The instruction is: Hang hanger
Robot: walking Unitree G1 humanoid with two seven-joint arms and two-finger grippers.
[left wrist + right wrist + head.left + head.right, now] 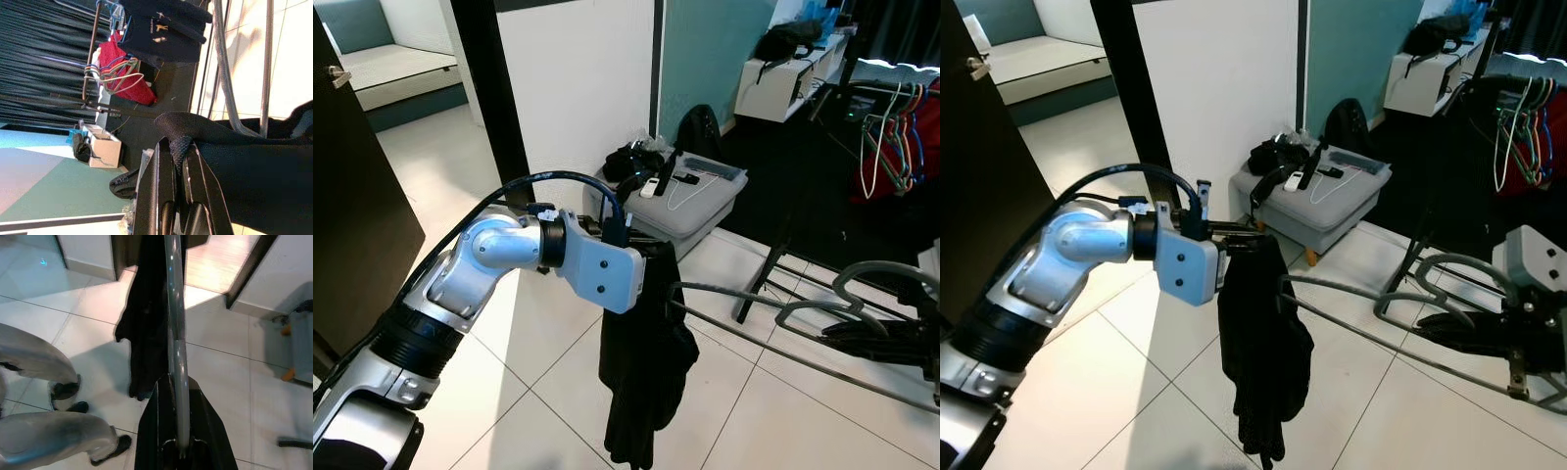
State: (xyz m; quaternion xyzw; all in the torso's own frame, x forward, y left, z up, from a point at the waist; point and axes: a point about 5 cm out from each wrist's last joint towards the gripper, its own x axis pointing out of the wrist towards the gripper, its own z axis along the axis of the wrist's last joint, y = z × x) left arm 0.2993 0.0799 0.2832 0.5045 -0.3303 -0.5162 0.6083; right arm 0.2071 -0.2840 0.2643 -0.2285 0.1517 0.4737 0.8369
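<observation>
Garment (1261,352) left of hanger (1430,294)

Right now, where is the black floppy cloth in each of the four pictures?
Left eye view: black garment hangs low in the middle, under the left gripper.
Right eye view, middle, lower half.
Left wrist view, pinched in the jaws, filling the lower right.
Right wrist view, dangling beside the grey hanger.
Shared landmark: grey hanger.

black garment (1263,352) hanging from the left gripper beside a grey hanger (773,299), silver-and-white left arm (499,259) ahead of it, white tiled floor (822,411) below, grey ottoman (690,211), teal wall panel (710,59), red cloth (122,78) among pale and green hangers (891,137).
</observation>
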